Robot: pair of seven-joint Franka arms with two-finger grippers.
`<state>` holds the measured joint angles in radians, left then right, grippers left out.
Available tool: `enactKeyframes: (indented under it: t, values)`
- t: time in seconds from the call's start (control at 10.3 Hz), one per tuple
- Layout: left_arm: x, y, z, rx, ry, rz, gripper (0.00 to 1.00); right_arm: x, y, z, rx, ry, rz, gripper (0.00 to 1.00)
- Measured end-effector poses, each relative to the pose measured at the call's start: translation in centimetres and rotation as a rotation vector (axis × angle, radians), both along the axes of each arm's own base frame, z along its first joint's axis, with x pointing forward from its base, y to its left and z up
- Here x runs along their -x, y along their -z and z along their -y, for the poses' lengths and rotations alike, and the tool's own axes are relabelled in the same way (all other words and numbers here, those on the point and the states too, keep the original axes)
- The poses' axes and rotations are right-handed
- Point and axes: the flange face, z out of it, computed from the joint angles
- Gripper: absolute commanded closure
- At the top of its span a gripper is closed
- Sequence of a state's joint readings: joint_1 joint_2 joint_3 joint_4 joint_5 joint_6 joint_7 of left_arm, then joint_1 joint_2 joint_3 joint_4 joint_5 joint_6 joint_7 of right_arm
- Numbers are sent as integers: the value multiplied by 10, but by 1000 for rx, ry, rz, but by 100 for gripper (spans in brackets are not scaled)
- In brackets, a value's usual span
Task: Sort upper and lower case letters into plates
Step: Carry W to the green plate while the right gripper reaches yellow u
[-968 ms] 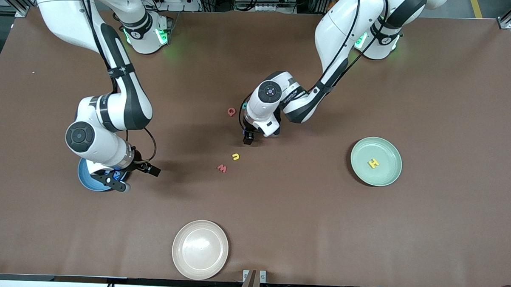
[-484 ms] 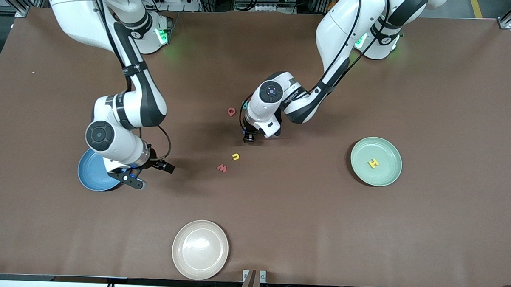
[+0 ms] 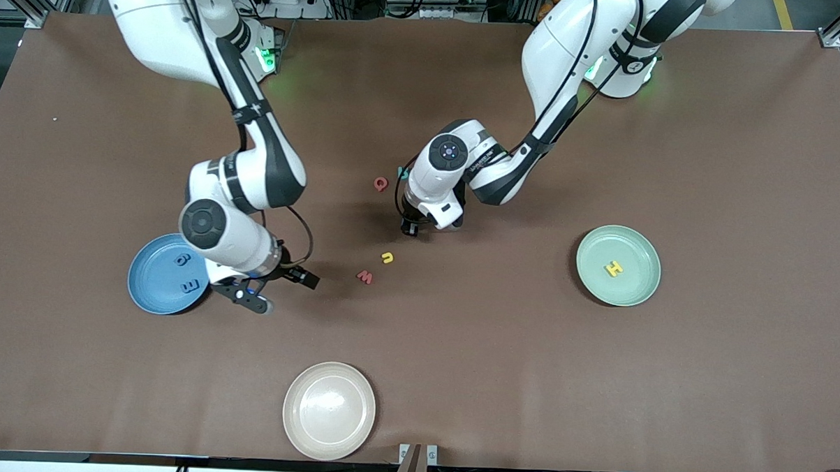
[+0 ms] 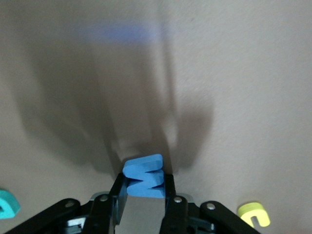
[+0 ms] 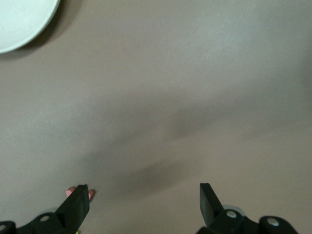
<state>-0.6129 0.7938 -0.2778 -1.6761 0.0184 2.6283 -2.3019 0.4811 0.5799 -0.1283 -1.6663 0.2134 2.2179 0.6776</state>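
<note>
Near the worktop's middle, the left tool pinches a blue letter M by its two side edges; lifted quickly, it could twist free. The right tool hangs wide open, empty, beside the sky-blue plate.

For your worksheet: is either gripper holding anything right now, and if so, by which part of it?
The left gripper pinches a blue letter by its two side edges, low over the table. The right gripper is open and holds nothing.
</note>
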Motion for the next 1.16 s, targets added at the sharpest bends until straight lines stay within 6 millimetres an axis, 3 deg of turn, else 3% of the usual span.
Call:
enactKeyframes:
  t: [0.19, 0.48, 0.68, 1.16]
  values:
    - [-19, -11, -18, -39, 45, -15, 100, 6, 9, -21, 9, 45, -13, 0]
    - [-59, -57, -58, -56, 113, -51, 100, 19, 14, -54, 20, 134, -27, 0]
    - [-74, -77, -82, -75, 175, -64, 100, 33, 24, -81, 33, 179, -42, 0]
    - [-109, -90, -152, -104, 343, -112, 100, 44, 34, -125, 52, 413, -54, 0]
